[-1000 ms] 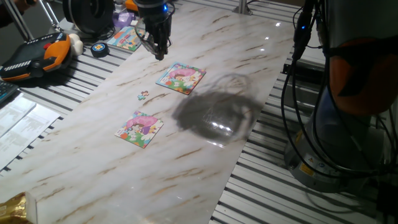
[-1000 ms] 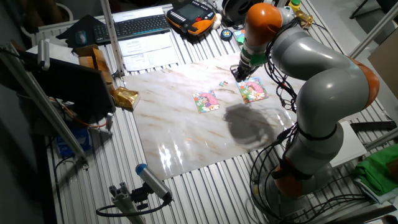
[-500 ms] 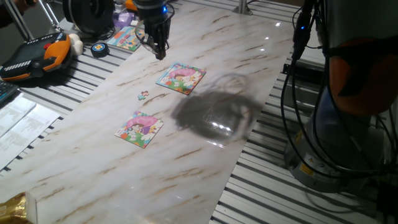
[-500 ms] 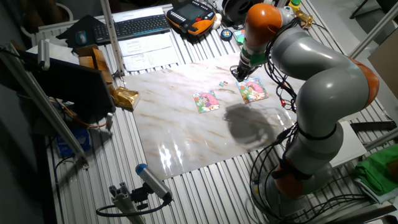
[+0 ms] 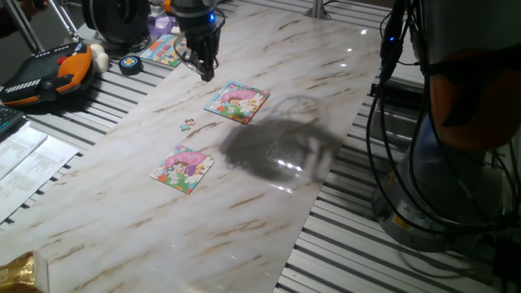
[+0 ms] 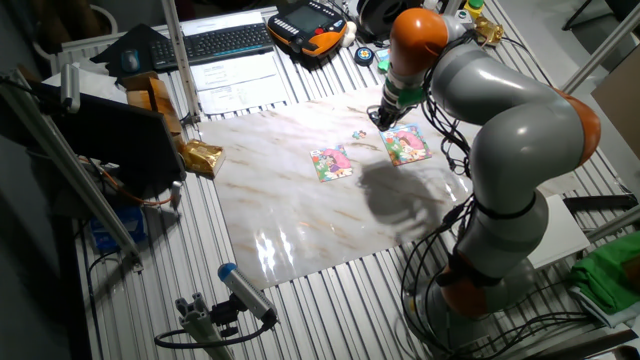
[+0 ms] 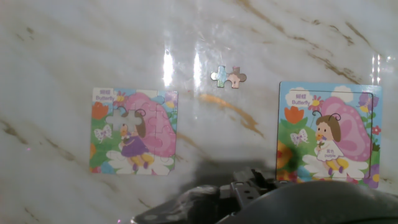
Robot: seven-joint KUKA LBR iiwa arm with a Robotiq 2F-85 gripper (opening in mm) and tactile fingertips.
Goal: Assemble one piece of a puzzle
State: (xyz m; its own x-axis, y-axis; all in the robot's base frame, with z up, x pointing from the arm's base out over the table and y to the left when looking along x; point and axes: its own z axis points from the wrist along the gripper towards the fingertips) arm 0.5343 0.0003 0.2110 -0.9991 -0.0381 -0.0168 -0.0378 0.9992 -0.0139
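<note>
The piece (image 5: 188,124) (image 6: 357,133) (image 7: 229,76) lies loose on the marble table, pale pink and blue with a knobbly outline. Two square butterfly puzzle boards flank it. In the hand view the left board (image 7: 134,130) has a piece-shaped gap near its upper left, and the right board (image 7: 328,134) looks whole. In the fixed views they are the near board (image 5: 182,168) (image 6: 332,161) and the far board (image 5: 237,101) (image 6: 407,143). My gripper (image 5: 205,73) (image 6: 381,118) hangs above the table between the two boards, fingers drawn together and holding nothing.
A black round disc (image 5: 130,64) and another puzzle (image 5: 165,50) lie at the table's far end. An orange and black pendant (image 5: 49,73) rests on the slatted bench. A keyboard (image 6: 225,40) and a gold packet (image 6: 200,155) lie off the marble top.
The gripper has moved slightly lower over the table. The piece and both boards have not moved.
</note>
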